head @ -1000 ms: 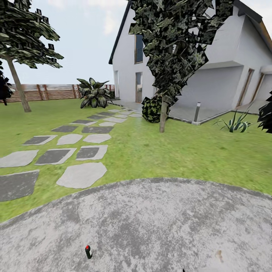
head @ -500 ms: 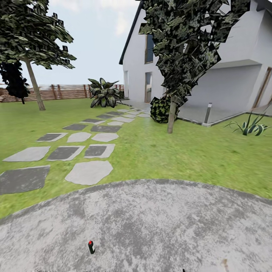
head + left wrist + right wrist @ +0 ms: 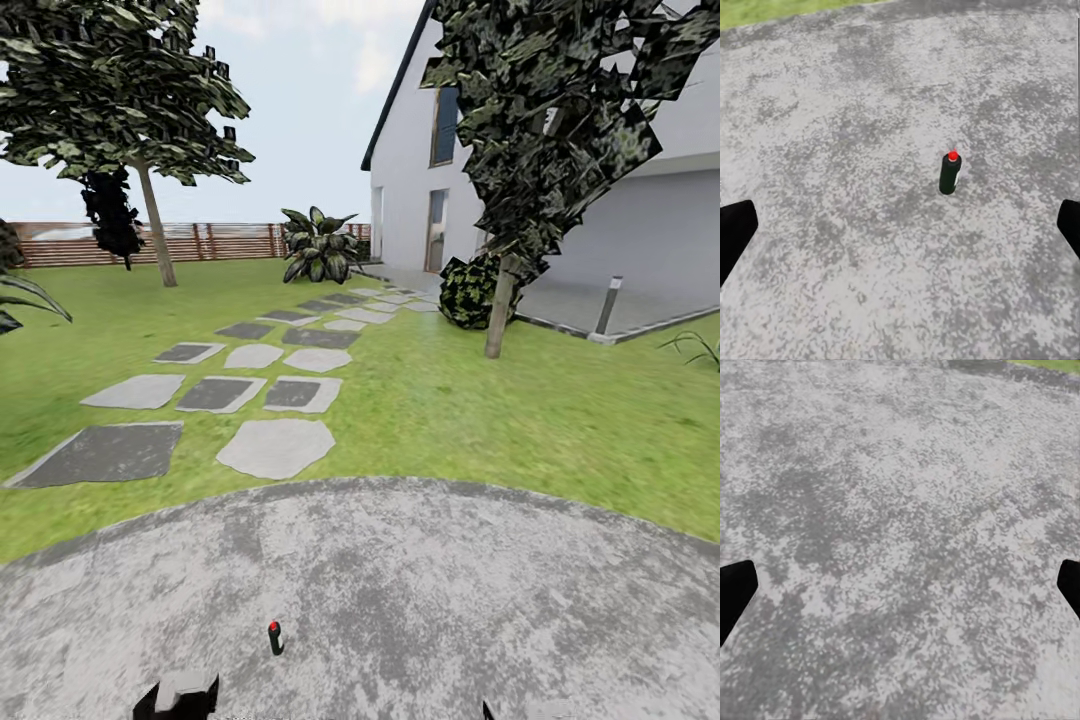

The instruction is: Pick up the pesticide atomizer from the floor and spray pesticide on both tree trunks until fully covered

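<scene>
Atomizer (image 3: 949,172) upright, seemingly ahead of — between — open left jaws.

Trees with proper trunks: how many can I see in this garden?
2. One tree stands far left on the lawn before the fence; the other tree stands right, near the house. More may lie outside the picture.

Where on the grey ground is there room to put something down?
Nearly all the mottled grey paved patch is bare, right out to the grass edge. One thing stands on it: the small dark green bottle with a red top, upright near the robot.
</scene>
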`<state>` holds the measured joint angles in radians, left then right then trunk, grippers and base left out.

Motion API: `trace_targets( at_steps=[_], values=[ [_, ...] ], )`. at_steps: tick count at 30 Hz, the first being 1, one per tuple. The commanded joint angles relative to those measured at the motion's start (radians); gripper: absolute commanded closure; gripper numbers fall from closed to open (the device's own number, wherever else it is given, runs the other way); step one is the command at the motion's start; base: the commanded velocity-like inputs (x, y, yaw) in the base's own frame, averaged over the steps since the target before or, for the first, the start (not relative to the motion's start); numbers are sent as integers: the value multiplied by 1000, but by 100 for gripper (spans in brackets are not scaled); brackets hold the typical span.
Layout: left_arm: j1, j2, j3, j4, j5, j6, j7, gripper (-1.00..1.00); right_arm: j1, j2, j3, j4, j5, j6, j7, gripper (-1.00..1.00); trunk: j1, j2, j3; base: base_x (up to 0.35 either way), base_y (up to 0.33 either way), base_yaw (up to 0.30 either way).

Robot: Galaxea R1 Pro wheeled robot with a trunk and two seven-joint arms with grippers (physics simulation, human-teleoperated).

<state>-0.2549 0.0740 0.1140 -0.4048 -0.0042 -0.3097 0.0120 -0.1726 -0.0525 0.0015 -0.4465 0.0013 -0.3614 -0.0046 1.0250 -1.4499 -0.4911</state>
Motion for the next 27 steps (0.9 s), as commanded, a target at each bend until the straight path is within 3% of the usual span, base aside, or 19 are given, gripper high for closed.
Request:
trace_targets(
  at_steps=[1, 7, 11, 21, 23, 26, 27],
  values=[
    [-15, -1, 1, -1, 0, 0, 0, -100, -1, 0, 0, -6, 0, 0, 0, -100, 0, 0, -1, 0, 0, 277],
    [-149, -9, 3, -4, 0, 4, 7, -100, -21, 0, 1, -136, -1, 0, 6, -100, 0, 0, -3, 0, 0, 237],
    [-150, -10, 8, -3, 9, -17, -6, -100, -22, 1, 10, -188, 2, 1, 10, -100, 0, 0, -4, 0, 0, 31],
    [-150, -9, -7, -3, -3, -17, -10, -100, -22, -4, 6, -185, -1, 3, 7, -100, 4, -7, -7, 0, 0, 1],
    [-150, -9, -17, -3, -3, -16, -10, -100, -22, -4, 6, -184, -1, 3, 6, -100, 11, -21, -13, 0, 0, 0],
    [-150, -10, -77, -2, -3, -14, -8, -100, -22, -3, 6, -184, -1, 4, 2, -100, 23, -42, -22, 0, 0, 0],
    [-150, -9, -82, -2, -3, -14, -7, -100, -22, -3, 6, -184, -2, 4, 2, -100, 27, -49, -26, 0, 0, 0]
  ],
)
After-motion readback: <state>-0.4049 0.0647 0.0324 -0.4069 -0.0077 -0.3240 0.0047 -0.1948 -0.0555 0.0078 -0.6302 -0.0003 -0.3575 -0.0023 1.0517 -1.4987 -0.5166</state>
